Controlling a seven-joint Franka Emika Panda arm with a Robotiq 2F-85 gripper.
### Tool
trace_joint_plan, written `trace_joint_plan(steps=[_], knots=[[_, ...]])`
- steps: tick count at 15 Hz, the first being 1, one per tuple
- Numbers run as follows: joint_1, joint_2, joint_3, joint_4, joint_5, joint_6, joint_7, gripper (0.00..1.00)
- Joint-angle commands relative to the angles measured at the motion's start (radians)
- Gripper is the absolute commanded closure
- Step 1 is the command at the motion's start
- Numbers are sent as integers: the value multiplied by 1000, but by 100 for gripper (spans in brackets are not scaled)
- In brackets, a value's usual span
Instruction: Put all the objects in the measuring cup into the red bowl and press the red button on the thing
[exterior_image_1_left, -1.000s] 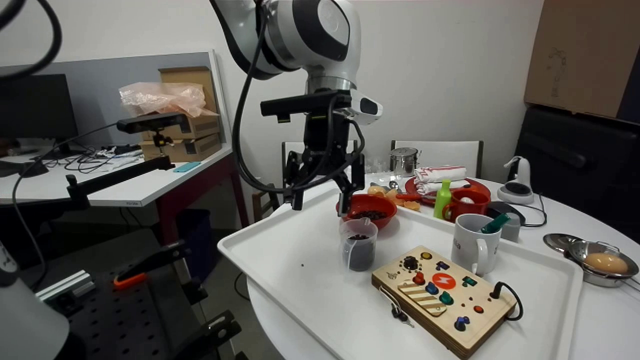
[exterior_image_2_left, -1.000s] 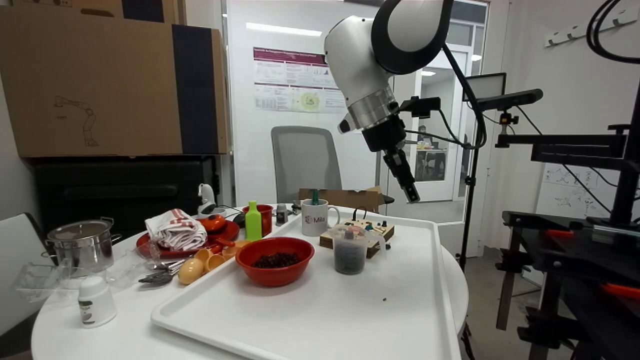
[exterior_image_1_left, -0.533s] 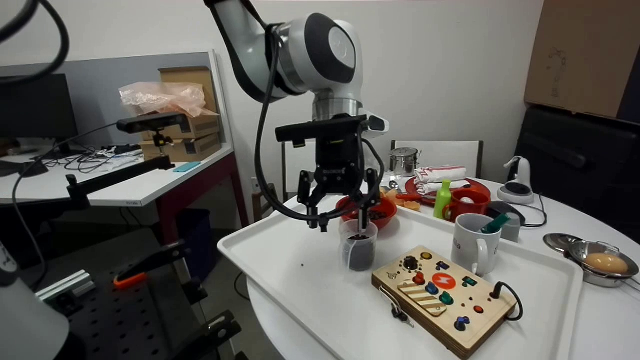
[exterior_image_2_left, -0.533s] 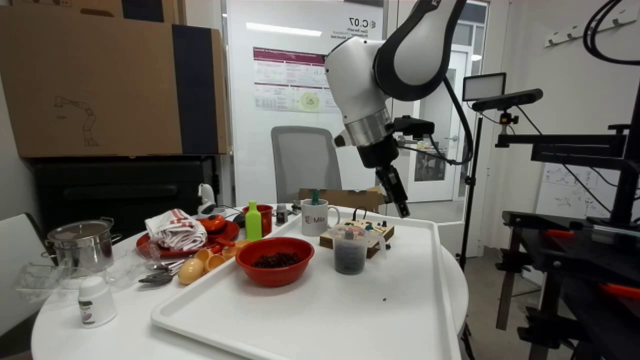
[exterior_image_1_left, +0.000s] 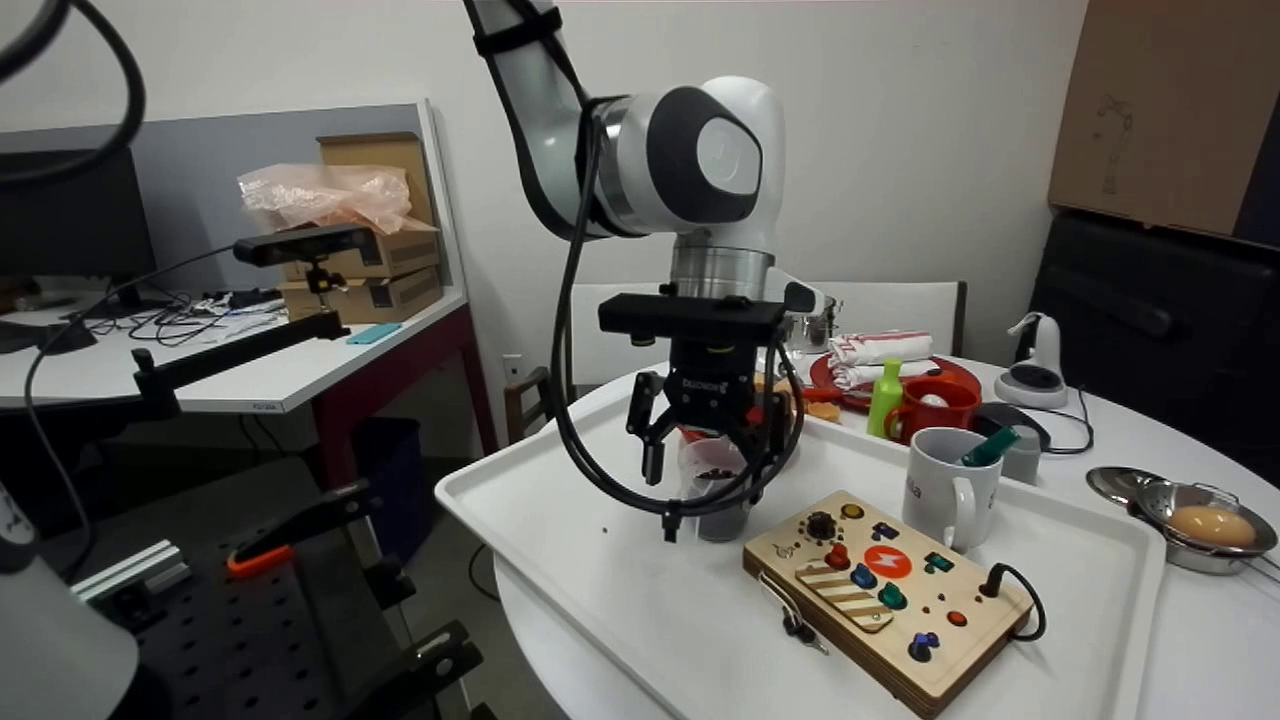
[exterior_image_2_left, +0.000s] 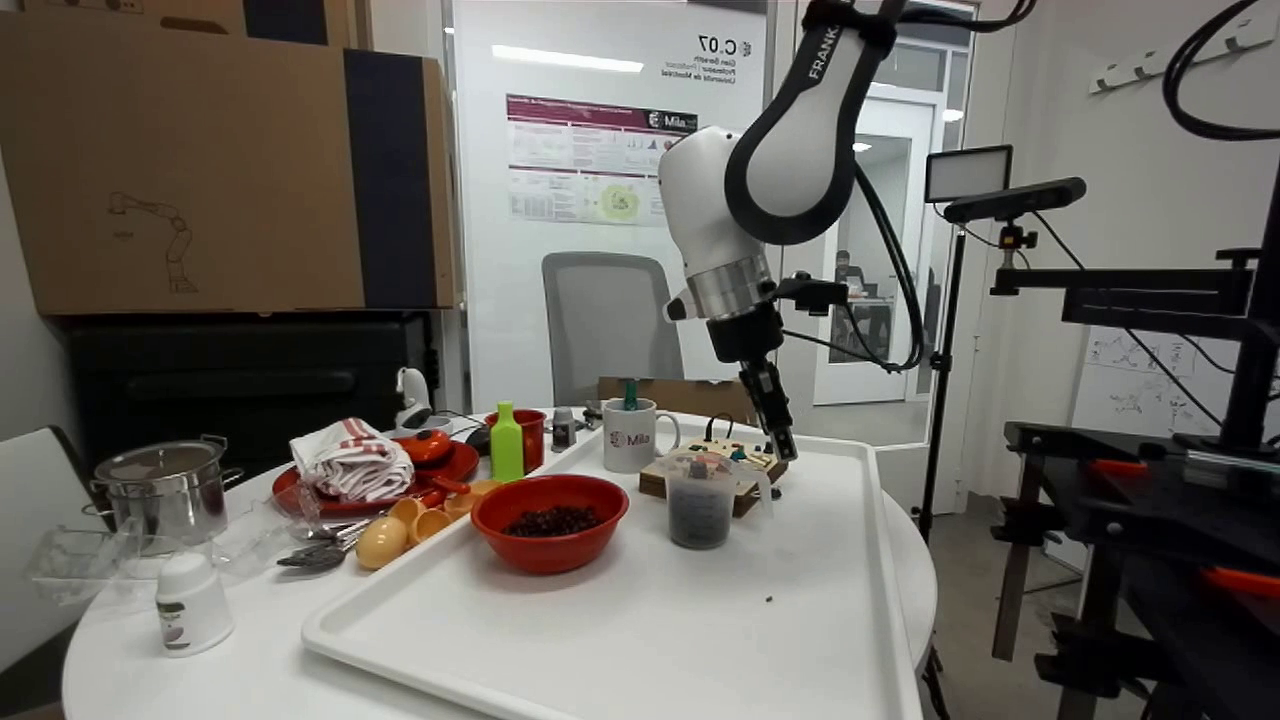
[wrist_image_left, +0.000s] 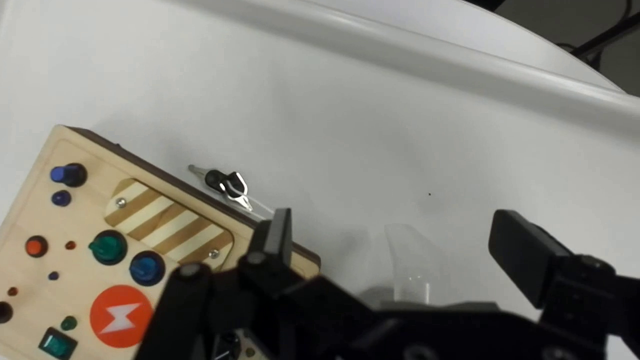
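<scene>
In an exterior view, you have the red bowl (exterior_image_2_left: 548, 553) left of the measuring cup (exterior_image_2_left: 700, 505), with dark pieces (exterior_image_2_left: 552, 521) heaped inside it. The white mug (exterior_image_2_left: 628, 450) stands behind the cup, toward its left. The cup itself is upright on the tray (exterior_image_2_left: 640, 650), dark objects (exterior_image_1_left: 716, 474) inside. The wooden board (exterior_image_2_left: 770, 462) lies just behind the cup. Your gripper (exterior_image_2_left: 782, 446) hangs above and right of the cup, fingers spread wide; in the wrist view, part of the cup shows between them.
</scene>
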Motion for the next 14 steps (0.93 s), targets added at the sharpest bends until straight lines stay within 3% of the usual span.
trace_joint_plan(steps=[1, 2, 14], knots=[[-42, 21, 45, 24, 95, -5, -95, 0], [-12, 9, 13, 9, 60, -2, -51, 0], [-16, 12, 67, -34, 118, 48, -75, 0]])
